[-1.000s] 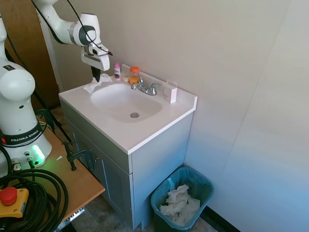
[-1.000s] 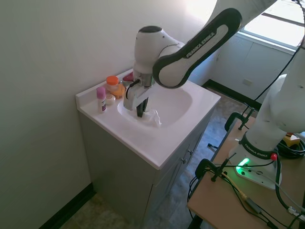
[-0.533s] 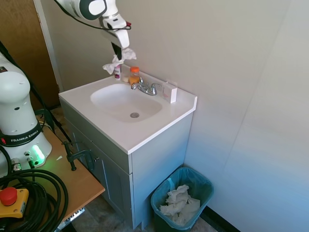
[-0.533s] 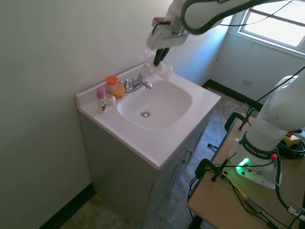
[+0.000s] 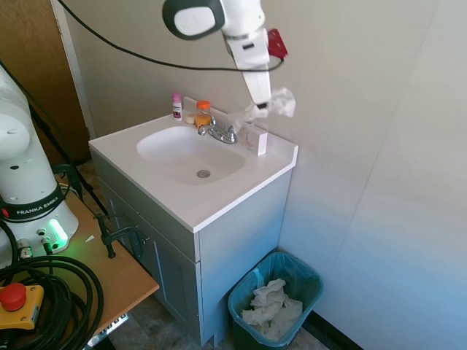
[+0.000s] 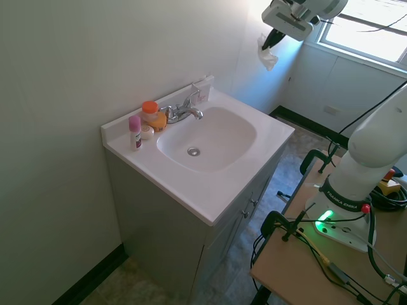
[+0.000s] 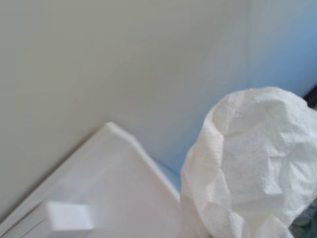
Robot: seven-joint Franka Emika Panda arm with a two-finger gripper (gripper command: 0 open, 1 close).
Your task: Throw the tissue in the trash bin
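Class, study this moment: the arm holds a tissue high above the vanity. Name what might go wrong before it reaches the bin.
1. The tissue hangs loosely from the gripper, so it may slip out and land on the vanity top.
2. The trash bin sits far below on the floor beside the cabinet; a light tissue released from high up may drift and miss.
3. The bin already holds a heap of tissues.

I had the arm stretched across the top of the first exterior frame, wrist angled downward toward centre-right. The gripper (image 5: 264, 106) hung well above mid-height there, fingers pinched on the tissue (image 5: 281, 103). In the second exterior view it sat at the upper right (image 6: 268, 43), pointing down.
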